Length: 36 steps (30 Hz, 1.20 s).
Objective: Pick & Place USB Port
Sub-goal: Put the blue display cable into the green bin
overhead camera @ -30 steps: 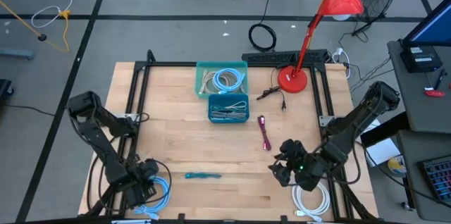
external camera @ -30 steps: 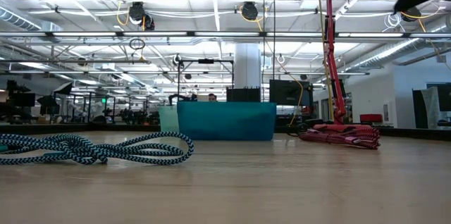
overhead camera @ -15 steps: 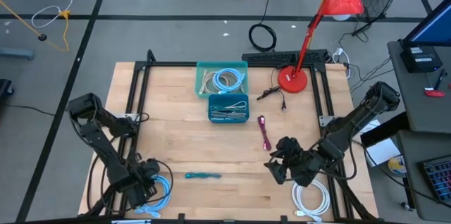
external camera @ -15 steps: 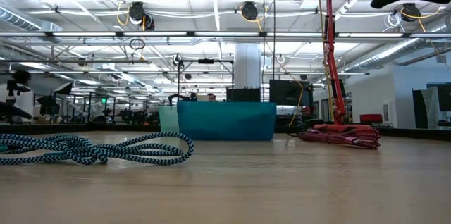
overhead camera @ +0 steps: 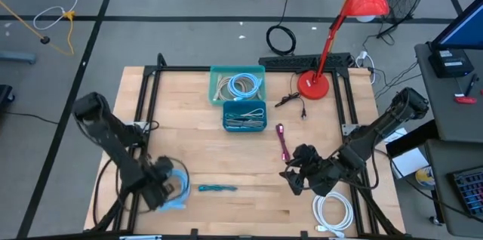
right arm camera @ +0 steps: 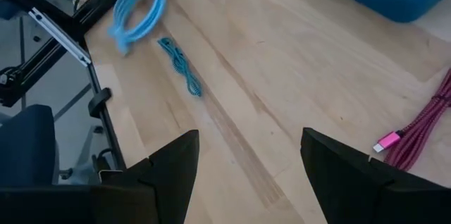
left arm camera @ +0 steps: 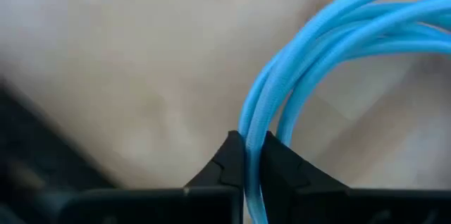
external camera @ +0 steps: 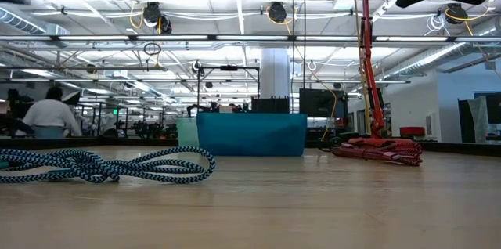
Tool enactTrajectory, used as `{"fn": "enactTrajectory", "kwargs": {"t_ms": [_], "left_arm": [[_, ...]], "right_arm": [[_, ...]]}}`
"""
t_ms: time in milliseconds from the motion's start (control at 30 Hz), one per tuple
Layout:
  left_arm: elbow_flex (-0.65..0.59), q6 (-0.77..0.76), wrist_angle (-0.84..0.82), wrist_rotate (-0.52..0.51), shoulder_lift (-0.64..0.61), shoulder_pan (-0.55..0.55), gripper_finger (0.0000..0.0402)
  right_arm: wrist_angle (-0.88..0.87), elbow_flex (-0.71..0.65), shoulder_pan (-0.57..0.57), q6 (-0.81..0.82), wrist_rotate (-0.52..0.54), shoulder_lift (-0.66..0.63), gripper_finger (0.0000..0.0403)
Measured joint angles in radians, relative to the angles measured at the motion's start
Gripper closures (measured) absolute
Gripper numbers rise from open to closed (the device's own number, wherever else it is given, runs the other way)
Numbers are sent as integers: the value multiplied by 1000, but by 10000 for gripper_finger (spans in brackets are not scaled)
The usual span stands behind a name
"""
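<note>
Left end effector (left arm camera: 245, 155): clamped on the light blue cable (left arm camera: 310, 62), just left of the teal cable (overhead camera: 217, 188).
Right end effector (right arm camera: 250, 171): fingers spread, over the counter (overhead camera: 226, 157) right of the teal cable.
Low view only: a person in the room behind.

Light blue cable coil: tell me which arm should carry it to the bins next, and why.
The left arm. Its claw is already shut on the light blue cable coil at the table's front left. The right claw is open and holds nothing, over by the pink cable, farther from that coil.

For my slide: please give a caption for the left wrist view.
Left claw shut on the light blue cable above the wooden table.
</note>
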Motion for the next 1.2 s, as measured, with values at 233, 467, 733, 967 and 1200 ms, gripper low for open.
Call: {"fn": "enactTrajectory", "kwargs": {"t_ms": [233, 467, 733, 967, 1200], "left_arm": [[30, -3, -211, -181, -300, 108, 389], [141, 124, -356, -448, -560, 370, 389], [273, 714, -89, -385, -601, 936, 390], [359, 1055, 236, -5, -362, 1370, 390], [563, 1244, 280, 181, -17, 1558, 390]], "right_arm": [[15, 0, -21, -20, 0, 0, 165], [19, 0, -53, -52, 4, 0, 165], [36, 0, -130, -135, -1, 0, 165], [35, 0, -218, -222, -72, 0, 165], [43, 0, -305, -293, -136, -1, 165]]}}
